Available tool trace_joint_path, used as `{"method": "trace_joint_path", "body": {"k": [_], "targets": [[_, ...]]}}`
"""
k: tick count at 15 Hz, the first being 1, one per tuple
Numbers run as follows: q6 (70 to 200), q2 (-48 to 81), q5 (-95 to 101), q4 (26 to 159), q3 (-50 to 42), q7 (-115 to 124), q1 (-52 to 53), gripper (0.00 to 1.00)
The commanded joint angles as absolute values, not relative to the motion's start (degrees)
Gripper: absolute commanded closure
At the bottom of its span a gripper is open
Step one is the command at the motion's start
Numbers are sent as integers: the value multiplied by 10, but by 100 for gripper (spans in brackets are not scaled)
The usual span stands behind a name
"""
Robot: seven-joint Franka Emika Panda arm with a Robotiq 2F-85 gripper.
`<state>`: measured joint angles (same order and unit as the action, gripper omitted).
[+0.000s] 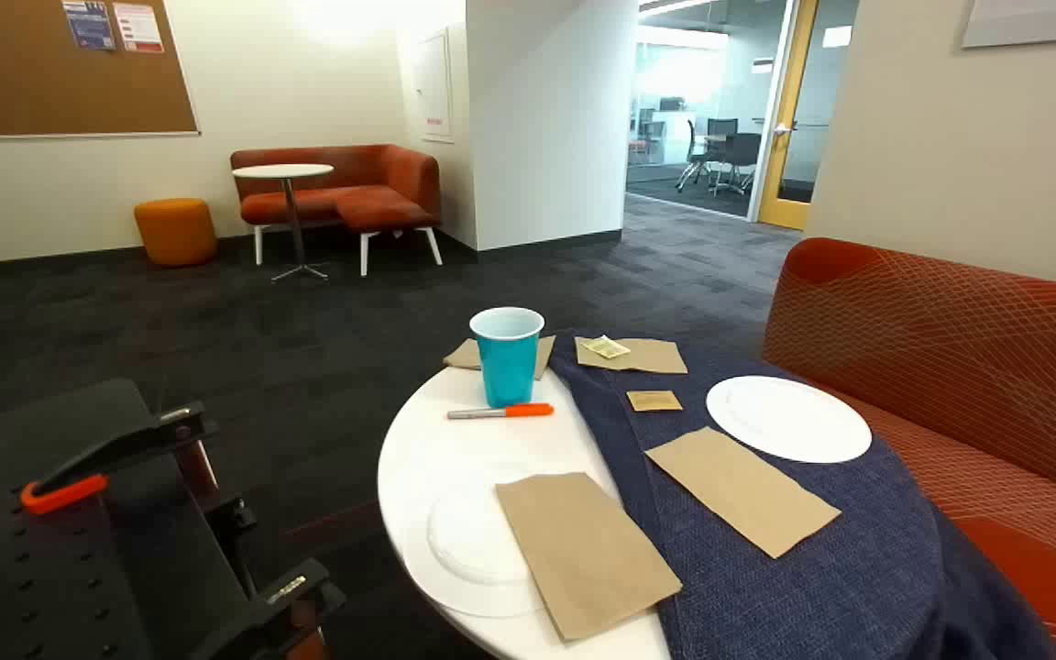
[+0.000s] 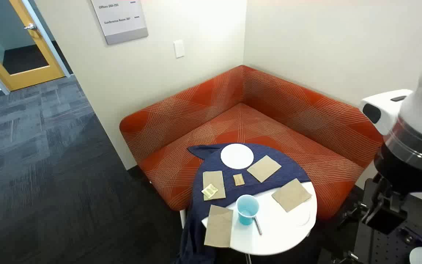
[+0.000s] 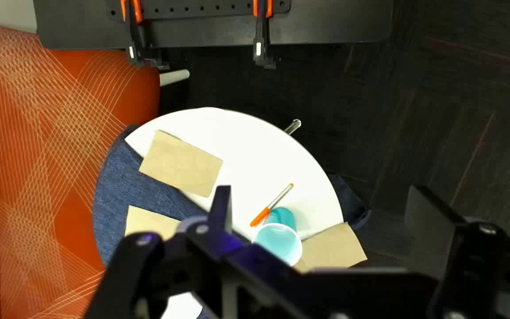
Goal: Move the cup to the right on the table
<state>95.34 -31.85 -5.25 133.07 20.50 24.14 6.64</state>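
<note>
The teal cup (image 1: 508,371) with a white rim stands upright on the white part of the round table (image 1: 436,440), close to its edge. The cup also shows in an exterior view (image 2: 247,209) and in the wrist view (image 3: 278,243), where the gripper partly covers its rim. My gripper (image 3: 321,199) is open and empty, with its fingers wide apart. It hangs over the black base, off to the side of the table and apart from the cup, in an exterior view (image 2: 385,216).
An orange-capped marker (image 1: 500,412) lies right against the cup's base. Brown napkins (image 1: 588,555), small packets (image 1: 654,401) and white plates (image 1: 789,419) lie on the table and its dark blue cloth (image 1: 794,587). A red sofa (image 2: 269,128) stands behind the table.
</note>
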Motion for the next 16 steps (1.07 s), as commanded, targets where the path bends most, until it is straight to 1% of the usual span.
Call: {"method": "trace_joint_path", "body": {"k": [1,8,16], "targets": [[953,-316,-48,1330,197,246,77,0],[953,-316,-48,1330,197,246,77,0],[1051,-267,-24,1313,157,256,35,0]]}}
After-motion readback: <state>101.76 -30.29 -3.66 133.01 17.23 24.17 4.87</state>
